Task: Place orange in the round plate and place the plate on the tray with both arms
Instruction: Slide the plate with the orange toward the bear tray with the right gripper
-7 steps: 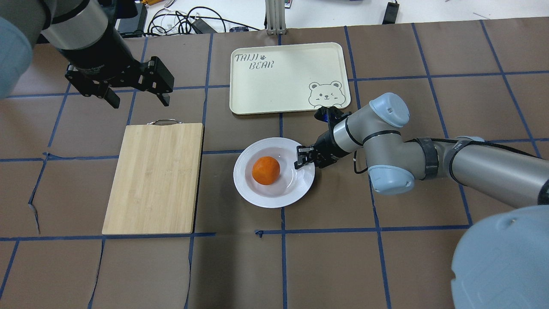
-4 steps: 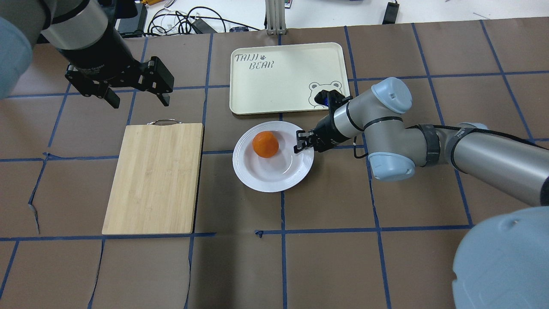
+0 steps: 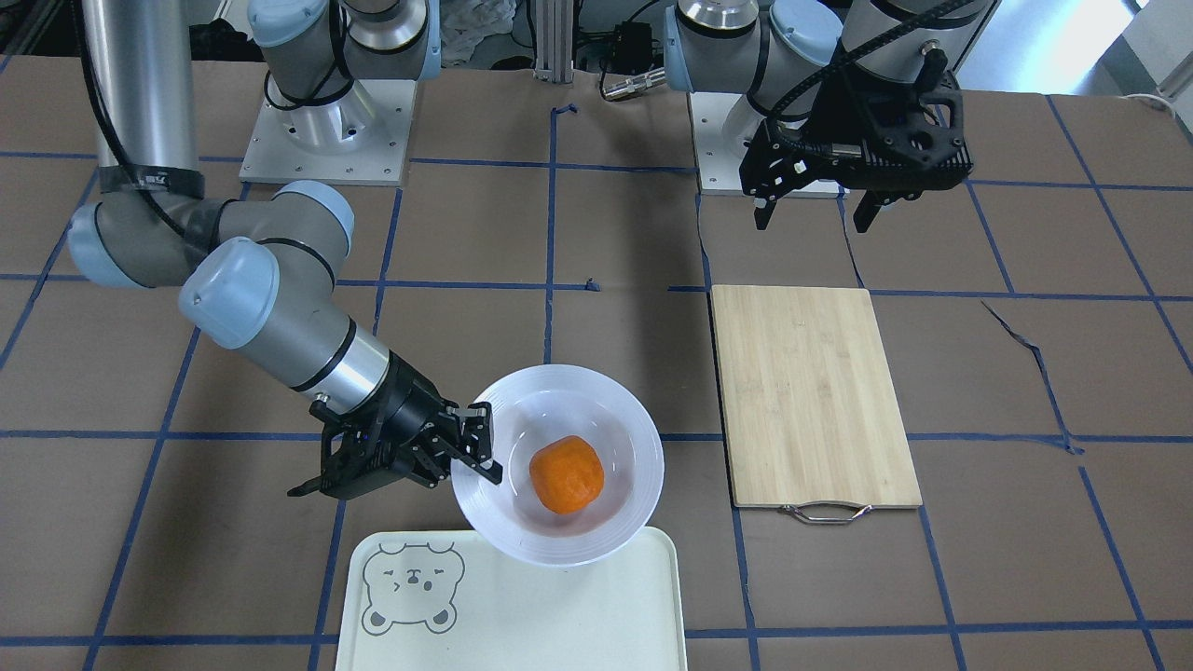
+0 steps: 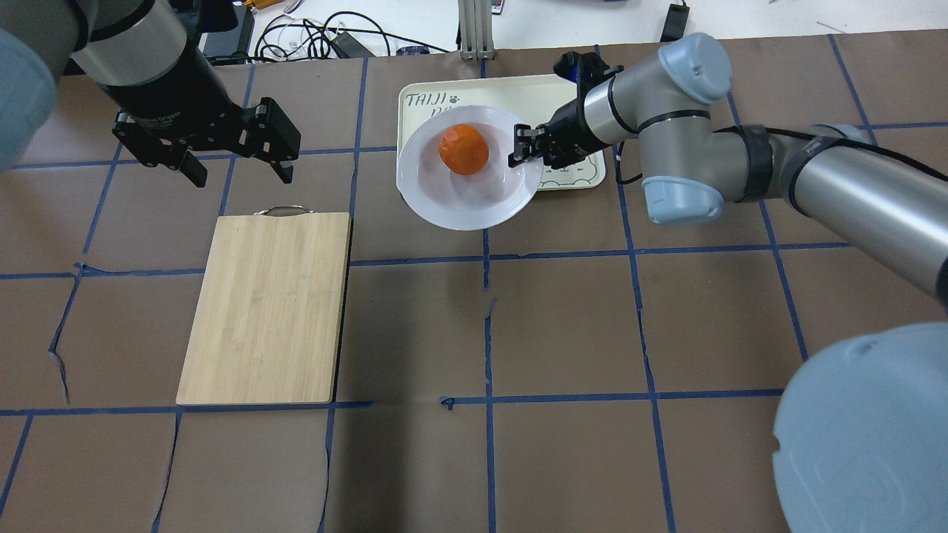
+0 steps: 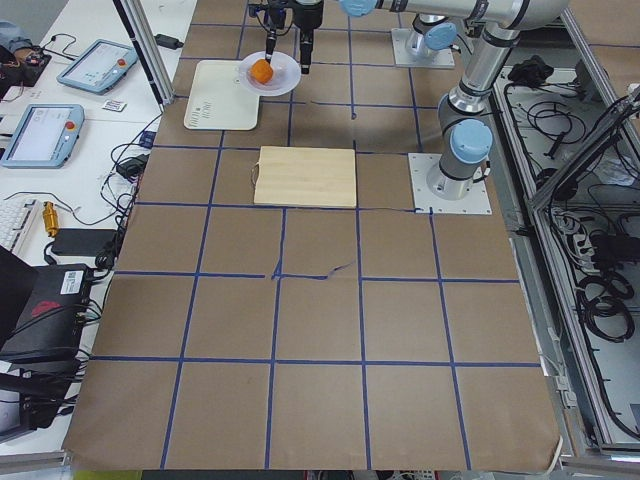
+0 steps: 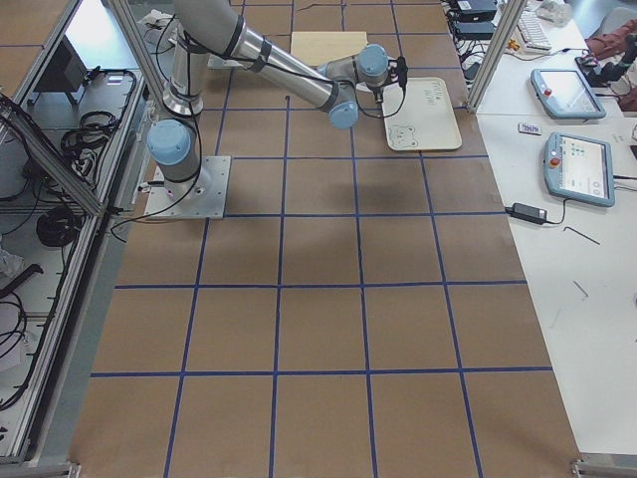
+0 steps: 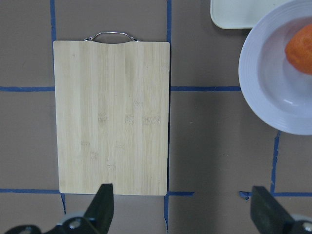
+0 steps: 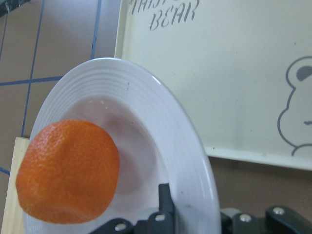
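Observation:
The orange lies in the white round plate. My right gripper is shut on the plate's rim and holds it off the table. The plate hangs over the edge of the cream tray nearest the robot and covers part of it. My left gripper hovers open and empty to the plate's left, near the handle end of the cutting board.
A wooden cutting board with a metal handle lies left of the plate. Brown paper with blue tape lines covers the table. Cables and a metal post sit past the tray's far edge.
My right gripper has carried the plate with the orange away from the robot, from the table up over the tray's near edge. The left gripper has stayed still.

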Motion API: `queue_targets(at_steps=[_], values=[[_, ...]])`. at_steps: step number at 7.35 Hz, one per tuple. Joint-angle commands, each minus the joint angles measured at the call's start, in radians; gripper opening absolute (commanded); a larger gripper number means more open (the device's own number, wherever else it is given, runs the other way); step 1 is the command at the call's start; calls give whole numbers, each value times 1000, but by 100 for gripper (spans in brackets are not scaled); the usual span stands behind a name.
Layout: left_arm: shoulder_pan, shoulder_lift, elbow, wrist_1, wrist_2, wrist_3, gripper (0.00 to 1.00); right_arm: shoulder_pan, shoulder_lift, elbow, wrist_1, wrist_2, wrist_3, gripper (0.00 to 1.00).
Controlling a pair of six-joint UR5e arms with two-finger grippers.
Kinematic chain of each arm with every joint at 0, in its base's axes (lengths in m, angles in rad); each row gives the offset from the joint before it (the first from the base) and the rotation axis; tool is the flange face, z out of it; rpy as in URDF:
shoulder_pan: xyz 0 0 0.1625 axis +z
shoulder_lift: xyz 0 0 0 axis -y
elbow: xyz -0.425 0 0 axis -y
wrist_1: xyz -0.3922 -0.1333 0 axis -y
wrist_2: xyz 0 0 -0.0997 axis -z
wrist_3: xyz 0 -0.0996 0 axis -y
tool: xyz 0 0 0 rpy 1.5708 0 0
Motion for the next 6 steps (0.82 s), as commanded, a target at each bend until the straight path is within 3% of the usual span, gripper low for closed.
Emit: queue_targets(at_steps=[1, 3, 6], values=[[0, -1, 0, 1, 0, 1, 100, -43, 142, -173, 1, 74, 19, 0], [0, -1, 0, -1, 0, 1, 100, -63, 253, -288, -2, 76, 47, 0], [0, -1, 0, 1, 0, -1, 100, -65, 353, -352, -15, 77, 44, 0]])
